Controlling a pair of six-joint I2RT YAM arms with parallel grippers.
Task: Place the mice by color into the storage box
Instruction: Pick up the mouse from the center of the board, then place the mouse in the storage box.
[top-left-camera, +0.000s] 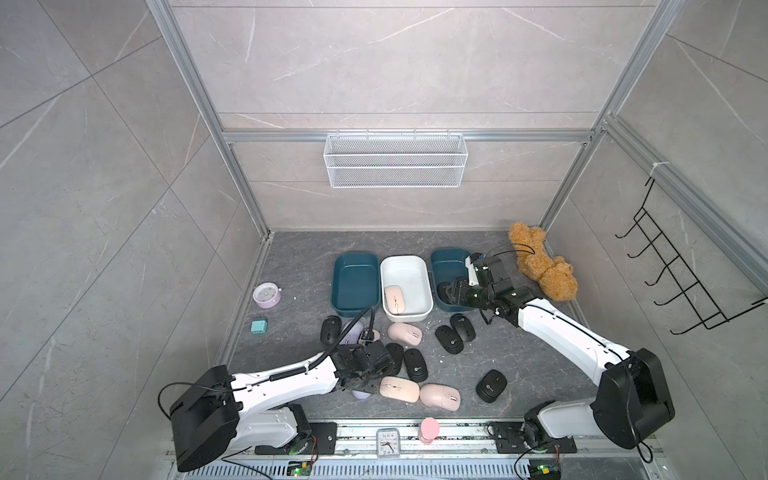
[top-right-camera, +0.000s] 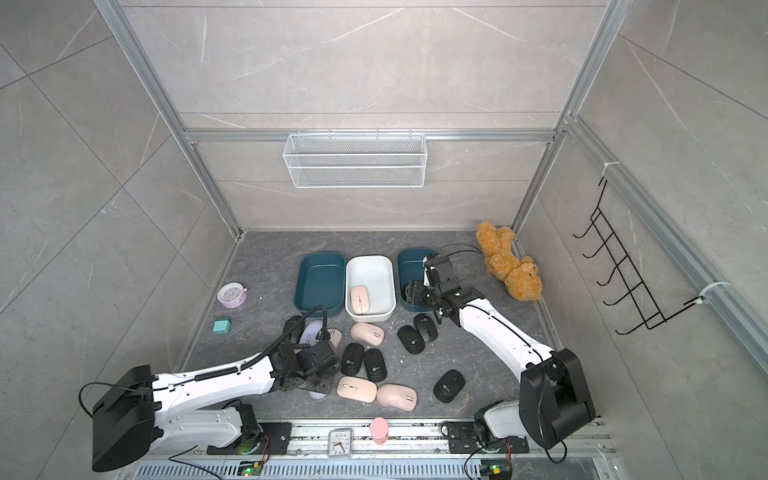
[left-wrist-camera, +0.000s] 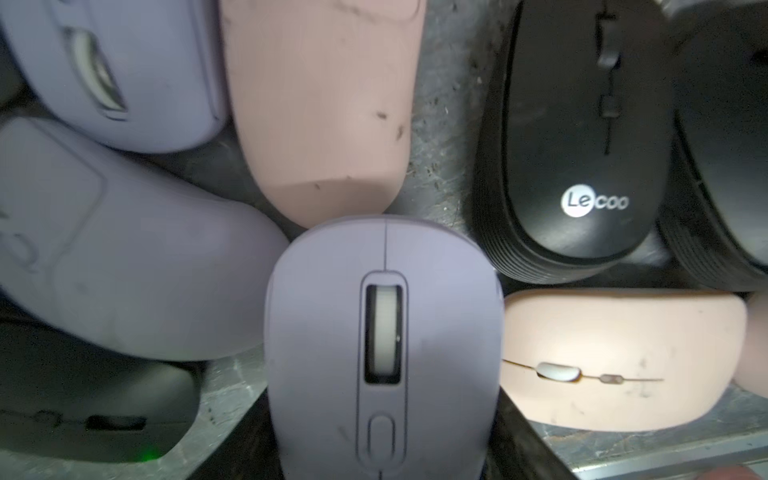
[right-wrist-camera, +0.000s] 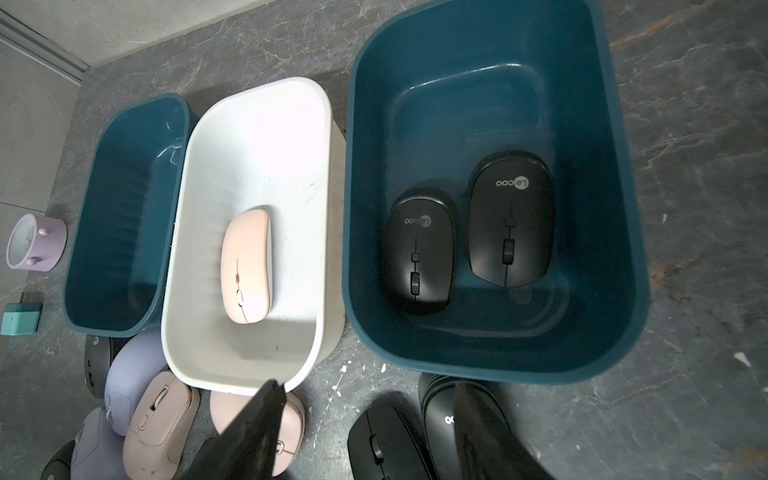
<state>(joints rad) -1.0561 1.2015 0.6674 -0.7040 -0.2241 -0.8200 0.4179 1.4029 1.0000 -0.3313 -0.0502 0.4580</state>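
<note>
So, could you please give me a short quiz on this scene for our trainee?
1. True or false: the white bin holds a black mouse.
2. Which mouse does the left pincer grip? A pink, B lavender, C black.
3. How many mice lie in the right teal bin?
Key: 1 false, it holds a pink mouse; 2 B, the lavender mouse; 3 two black mice.

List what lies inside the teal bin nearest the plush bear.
Two matte black oval mice, side by side; in both top views the right arm hides much of that dark teal plastic bin.
</note>
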